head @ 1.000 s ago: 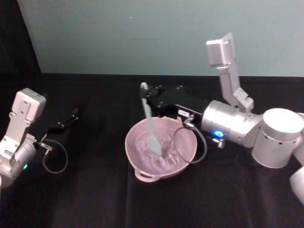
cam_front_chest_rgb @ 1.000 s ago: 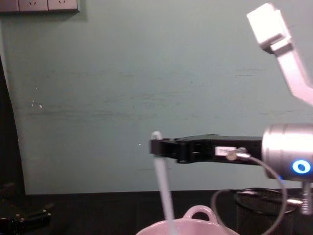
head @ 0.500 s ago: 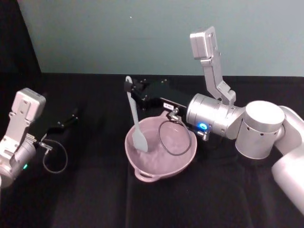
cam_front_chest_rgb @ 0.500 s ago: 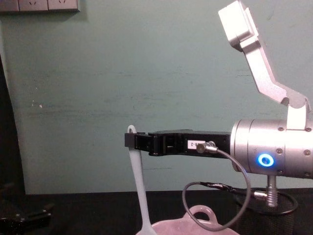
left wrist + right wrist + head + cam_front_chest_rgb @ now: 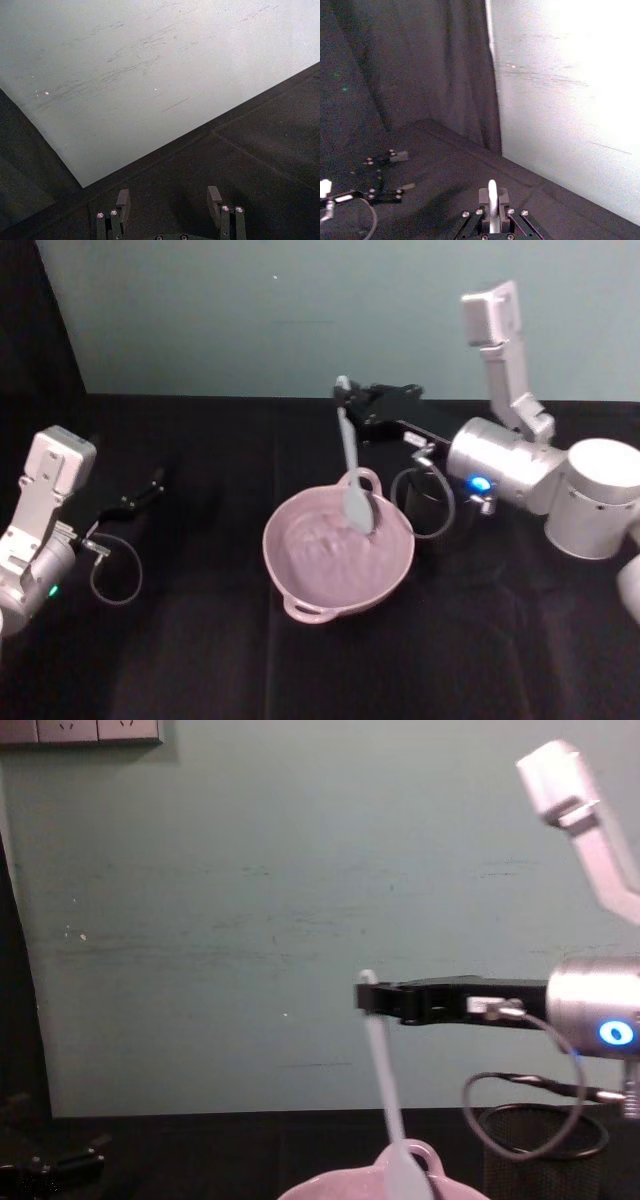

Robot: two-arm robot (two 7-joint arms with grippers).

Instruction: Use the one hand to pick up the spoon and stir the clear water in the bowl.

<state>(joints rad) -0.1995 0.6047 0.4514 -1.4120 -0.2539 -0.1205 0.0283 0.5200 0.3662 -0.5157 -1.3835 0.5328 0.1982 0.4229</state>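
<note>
The pale pink bowl (image 5: 300,562) sits mid-table, its loop handle (image 5: 418,1156) showing at the far rim in the chest view. My right gripper (image 5: 347,403) reaches in from the right above the bowl's far right side, shut on the top of the white spoon (image 5: 352,475). The spoon hangs nearly upright, and its flat head rests inside the bowl near the far right rim. From the chest, the same gripper (image 5: 368,997) pinches the spoon (image 5: 385,1080) just below its handle end. In the right wrist view the spoon tip (image 5: 492,200) stands between the shut fingers. My left gripper (image 5: 152,484) rests at the table's left, open.
A black wire-mesh cup (image 5: 432,510) stands just right of the bowl, under the right wrist, with the wrist's cable looping in front of it. A teal wall backs the black-clothed table (image 5: 200,660). A cable loop (image 5: 112,575) lies beside the left arm.
The right gripper has swung the spoon from the bowl's left side across to its far right side. The left arm has stayed put.
</note>
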